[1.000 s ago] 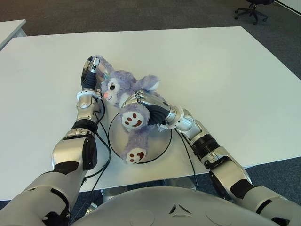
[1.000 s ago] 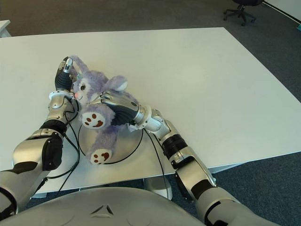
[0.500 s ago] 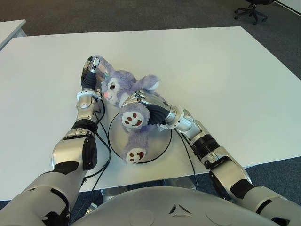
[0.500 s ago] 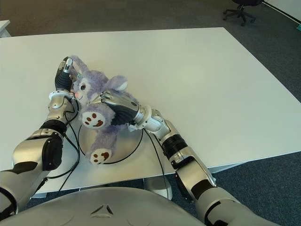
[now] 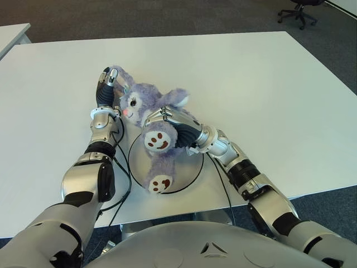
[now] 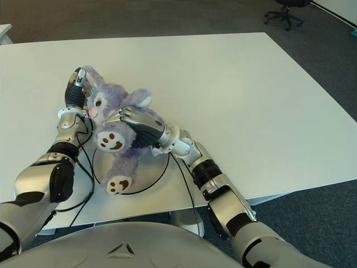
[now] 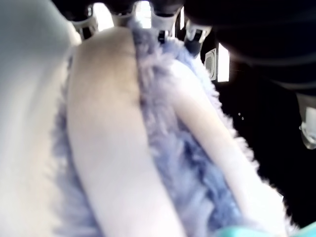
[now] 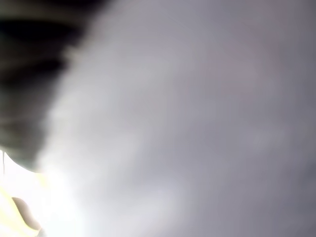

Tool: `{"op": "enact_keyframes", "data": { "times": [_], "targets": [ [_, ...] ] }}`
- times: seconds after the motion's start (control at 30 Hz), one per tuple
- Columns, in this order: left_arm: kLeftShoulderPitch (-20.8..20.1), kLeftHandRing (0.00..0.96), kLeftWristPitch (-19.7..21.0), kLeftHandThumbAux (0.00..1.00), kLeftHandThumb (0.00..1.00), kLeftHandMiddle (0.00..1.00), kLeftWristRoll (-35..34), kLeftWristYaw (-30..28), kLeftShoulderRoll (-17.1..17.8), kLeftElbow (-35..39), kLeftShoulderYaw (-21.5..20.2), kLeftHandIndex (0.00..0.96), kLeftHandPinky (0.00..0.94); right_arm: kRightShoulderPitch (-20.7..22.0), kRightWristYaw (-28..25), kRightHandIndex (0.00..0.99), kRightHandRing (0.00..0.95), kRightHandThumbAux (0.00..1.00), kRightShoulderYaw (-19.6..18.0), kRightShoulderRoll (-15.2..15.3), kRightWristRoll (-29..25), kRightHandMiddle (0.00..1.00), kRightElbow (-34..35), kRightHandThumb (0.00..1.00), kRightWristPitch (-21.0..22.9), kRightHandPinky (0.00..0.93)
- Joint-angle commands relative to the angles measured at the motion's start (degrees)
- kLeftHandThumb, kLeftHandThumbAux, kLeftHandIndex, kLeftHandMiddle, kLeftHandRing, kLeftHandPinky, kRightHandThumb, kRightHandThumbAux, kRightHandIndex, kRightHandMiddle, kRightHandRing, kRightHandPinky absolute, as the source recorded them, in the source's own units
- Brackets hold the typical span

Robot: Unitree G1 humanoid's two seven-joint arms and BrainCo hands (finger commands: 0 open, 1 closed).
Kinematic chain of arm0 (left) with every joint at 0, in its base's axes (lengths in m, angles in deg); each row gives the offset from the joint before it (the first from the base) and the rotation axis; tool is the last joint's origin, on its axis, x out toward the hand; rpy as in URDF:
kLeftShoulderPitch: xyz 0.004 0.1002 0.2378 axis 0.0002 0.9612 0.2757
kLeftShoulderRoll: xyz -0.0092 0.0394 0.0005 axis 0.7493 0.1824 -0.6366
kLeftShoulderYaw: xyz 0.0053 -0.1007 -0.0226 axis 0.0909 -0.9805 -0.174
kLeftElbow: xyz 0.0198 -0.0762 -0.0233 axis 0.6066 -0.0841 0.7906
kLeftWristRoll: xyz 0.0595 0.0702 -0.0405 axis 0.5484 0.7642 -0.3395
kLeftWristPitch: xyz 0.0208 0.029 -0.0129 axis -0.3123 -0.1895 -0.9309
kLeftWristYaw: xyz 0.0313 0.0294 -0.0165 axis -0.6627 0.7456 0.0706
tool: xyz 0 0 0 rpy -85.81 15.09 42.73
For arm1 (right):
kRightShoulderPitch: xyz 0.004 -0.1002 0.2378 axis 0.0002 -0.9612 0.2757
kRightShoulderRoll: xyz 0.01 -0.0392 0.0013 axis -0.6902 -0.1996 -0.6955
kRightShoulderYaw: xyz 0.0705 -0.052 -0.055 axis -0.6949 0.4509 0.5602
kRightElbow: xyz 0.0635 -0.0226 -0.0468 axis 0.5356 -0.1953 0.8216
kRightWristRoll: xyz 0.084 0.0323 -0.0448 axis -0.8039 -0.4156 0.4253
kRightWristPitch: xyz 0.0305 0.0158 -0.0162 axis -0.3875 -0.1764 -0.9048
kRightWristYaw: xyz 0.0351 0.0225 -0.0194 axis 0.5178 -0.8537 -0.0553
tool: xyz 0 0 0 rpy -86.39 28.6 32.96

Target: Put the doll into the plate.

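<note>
- On the white table, we have the purple plush bunny doll partly over the round plate: legs and lower body lie across it, while head and ears reach past its far rim.
- We judge placement nearly done; what remains is letting go and perhaps settling the head inward.
- Our right hand reaches in from the right, fingers curled around the doll's body above the plate.
- Our left hand stretches forward beyond the plate, fingers spread open at the two long ears, as its wrist view confirms.
</note>
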Motion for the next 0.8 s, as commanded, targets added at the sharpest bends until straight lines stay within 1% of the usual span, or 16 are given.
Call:
{"op": "enact_keyframes", "data": {
  "times": [0.03,0.07,0.1,0.2,0.23,0.3,0.37,0.4,0.63,0.8],
  "targets": [
    [5.6,0.050,3.5,0.386,0.000,0.103,0.5,0.4,-2.4,-3.4,0.6,0.000,0.000,-7.5,1.6,0.237,0.258,0.465,1.1,0.8,3.2,0.294,-6.3,0.354,0.6,0.227],
    [5.6,0.036,3.6,0.384,0.000,0.093,0.6,0.4,-2.4,-3.4,0.6,0.000,0.000,-7.3,2.1,0.153,0.145,0.437,1.1,0.8,3.7,0.170,-6.5,0.374,0.5,0.117],
    [5.6,0.030,3.7,0.384,0.000,0.089,0.5,0.4,-2.4,-3.5,0.6,0.000,0.000,-7.1,2.4,0.114,0.092,0.424,1.1,0.8,4.2,0.116,-6.3,0.379,0.6,0.062],
    [5.5,0.025,3.8,0.384,0.000,0.085,0.5,0.5,-2.4,-3.5,0.6,0.000,0.000,-7.1,3.5,0.067,0.039,0.409,1.0,0.9,5.3,0.060,-5.9,0.374,1.0,0.007],
    [5.5,0.024,3.8,0.384,0.000,0.085,0.5,0.5,-2.4,-3.5,0.6,0.000,0.000,-7.1,3.8,0.063,0.035,0.407,1.0,0.8,5.6,0.055,-5.8,0.372,1.1,0.003],
    [5.6,0.023,3.7,0.384,0.000,0.083,0.5,0.5,-2.5,-3.4,0.6,0.000,0.000,-7.2,4.4,0.009,0.004,0.391,0.8,0.9,6.1,0.008,-5.2,0.344,1.6,0.000],
    [5.6,0.023,3.6,0.384,0.000,0.083,0.3,0.3,-2.6,-3.4,0.5,0.000,0.000,-7.2,4.8,0.001,0.000,0.388,0.9,1.0,6.5,0.000,-4.8,0.338,1.9,0.000],
    [5.6,0.027,3.6,0.382,0.000,0.085,0.3,0.1,-2.5,-3.4,0.5,0.000,0.000,-7.2,4.9,0.000,0.000,0.375,0.9,1.0,6.7,0.000,-4.8,0.313,2.0,0.000],
    [5.6,0.030,3.5,0.385,0.000,0.084,-0.7,-1.4,-2.5,-3.7,-0.3,0.000,0.000,-7.1,4.6,0.000,0.000,0.338,1.3,1.4,7.3,0.000,-3.9,0.241,3.5,0.000],
    [5.7,0.024,3.3,0.384,0.000,0.081,-0.9,-2.2,-2.4,-3.9,-0.5,0.000,0.000,-7.2,5.3,0.000,0.000,0.312,1.3,1.7,8.6,0.000,-3.0,0.211,4.7,0.000]
  ]
}}
